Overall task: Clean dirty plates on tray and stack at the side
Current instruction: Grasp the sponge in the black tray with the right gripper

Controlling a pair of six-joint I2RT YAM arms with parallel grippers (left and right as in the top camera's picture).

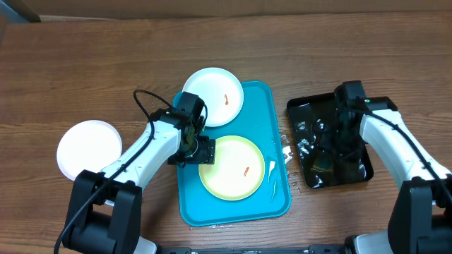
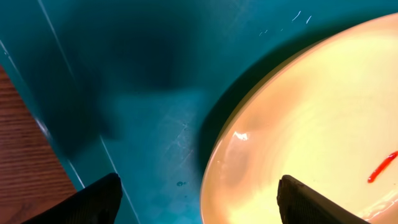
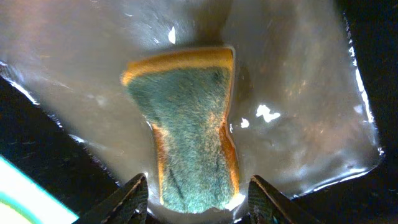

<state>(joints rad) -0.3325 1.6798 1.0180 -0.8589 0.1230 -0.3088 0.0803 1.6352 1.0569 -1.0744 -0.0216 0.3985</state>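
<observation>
Overhead: tray (image 1: 192,201) sat on tabletop (image 1: 85,63), bearing yellow-green plate (image 1: 232,168) and white plate (image 1: 212,97); third plate (image 1: 88,148) lay left. Left wrist: left end effector (image 2: 199,202) stood open, empty (astride yellow-green rim). Right wrist: right end effector (image 3: 199,199) gaped astride sponge (image 3: 186,124), not gripping.

Brown wood-grain table (image 1: 85,63), even light
</observation>
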